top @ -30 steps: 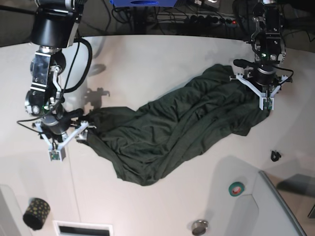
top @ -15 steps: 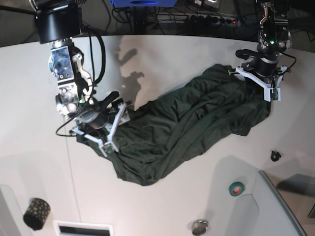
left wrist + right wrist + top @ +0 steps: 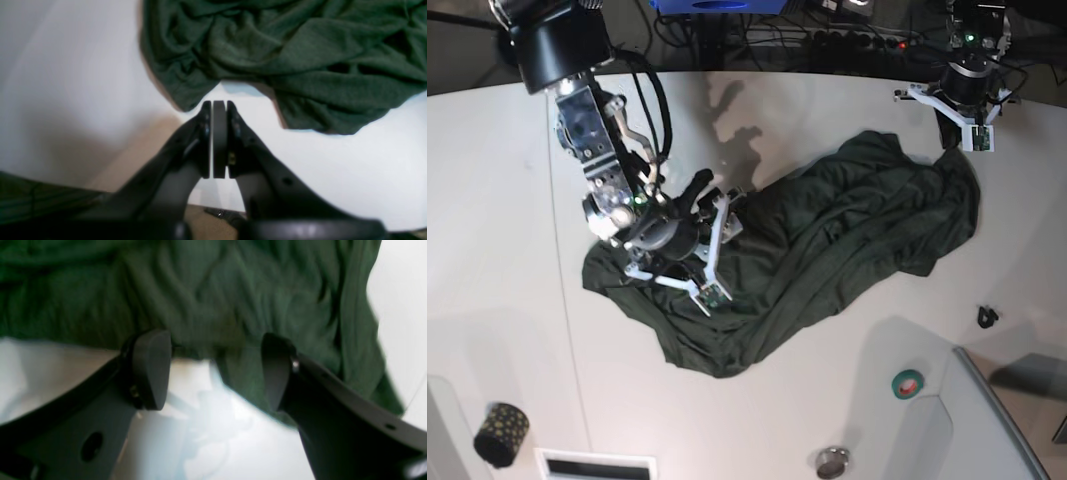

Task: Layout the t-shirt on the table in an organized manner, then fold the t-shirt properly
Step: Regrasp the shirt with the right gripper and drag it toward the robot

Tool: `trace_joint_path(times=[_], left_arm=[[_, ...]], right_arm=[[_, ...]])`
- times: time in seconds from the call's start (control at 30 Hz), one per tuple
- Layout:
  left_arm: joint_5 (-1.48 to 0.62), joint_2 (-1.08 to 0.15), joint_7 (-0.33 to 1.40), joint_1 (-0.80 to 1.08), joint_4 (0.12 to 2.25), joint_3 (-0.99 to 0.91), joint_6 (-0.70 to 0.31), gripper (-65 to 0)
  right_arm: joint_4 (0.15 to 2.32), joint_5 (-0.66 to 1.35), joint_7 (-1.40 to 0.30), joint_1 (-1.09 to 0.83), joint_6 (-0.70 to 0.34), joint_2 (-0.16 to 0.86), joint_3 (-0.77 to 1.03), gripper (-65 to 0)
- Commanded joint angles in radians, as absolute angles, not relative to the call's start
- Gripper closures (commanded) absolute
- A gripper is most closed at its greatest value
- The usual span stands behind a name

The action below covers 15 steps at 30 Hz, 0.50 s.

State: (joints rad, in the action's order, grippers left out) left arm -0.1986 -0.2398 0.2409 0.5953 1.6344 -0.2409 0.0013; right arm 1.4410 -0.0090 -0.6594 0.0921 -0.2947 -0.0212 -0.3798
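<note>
One green shirt, my two grippers at its opposite ends.

My left gripper [image 3: 219,106] is pinched fully together on nothing, clear of the table [image 3: 333,173]; the single t-shirt [image 3: 827,240] lies crumpled just ahead of its tips. My right gripper [image 3: 213,370] hangs spread wide, holding nothing, with the cloth directly beneath and beyond its fingers [image 3: 151,368].
</note>
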Motion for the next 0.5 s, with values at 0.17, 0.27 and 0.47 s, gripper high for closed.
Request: trace_joint_path(times=[0.17,0.27,0.47], left_arm=[[-0.200,-0.242,0.209,0.607,1.656,-0.243,0.004,0.0],[-0.200,-0.234,0.208,0.624,1.670,-0.245,0.004,0.0],[-0.200,-0.137,0.208,0.644,1.673,-0.443,0.004,0.0]], right_arm=[[1.253,0.002,-0.634,0.286,-0.297,-0.111,-0.387,-39.6],[1.133,0.013,-0.630,0.355,-0.297,-0.142,-0.394,-39.6],[0.954,0.294,-0.627,0.441,-0.295,-0.147,-0.397,-39.5]])
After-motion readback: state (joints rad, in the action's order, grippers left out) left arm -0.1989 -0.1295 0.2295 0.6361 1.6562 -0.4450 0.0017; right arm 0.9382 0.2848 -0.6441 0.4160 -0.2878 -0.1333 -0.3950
